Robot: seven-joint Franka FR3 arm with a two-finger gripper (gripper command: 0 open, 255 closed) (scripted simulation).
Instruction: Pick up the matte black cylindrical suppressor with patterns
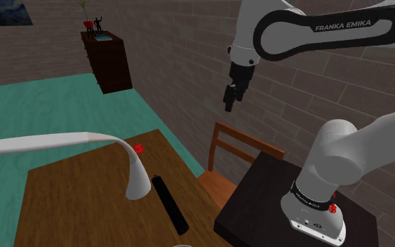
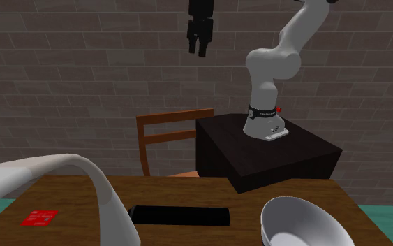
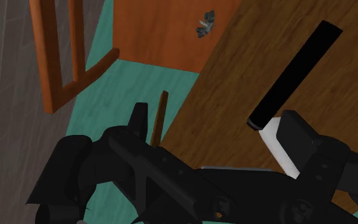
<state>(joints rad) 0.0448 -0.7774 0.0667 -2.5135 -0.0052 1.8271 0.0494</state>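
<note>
The matte black cylindrical suppressor [image 1: 170,203] is laid flat on the brown wooden desk [image 1: 69,203], low in the shoulder view, just beside the base of the curved white lamp [image 1: 138,184]. Its long axis is run from the frame's middle toward the lower right. The all-black hand [image 1: 229,104] is seen well apart, upper middle, fingers parted, nothing grasped. "FRANKA EMIKA" is printed on the white arm [image 1: 329,28].

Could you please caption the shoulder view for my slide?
Franka end effector hangs high; black cylinder lies on wooden table beside white lamp.
</note>
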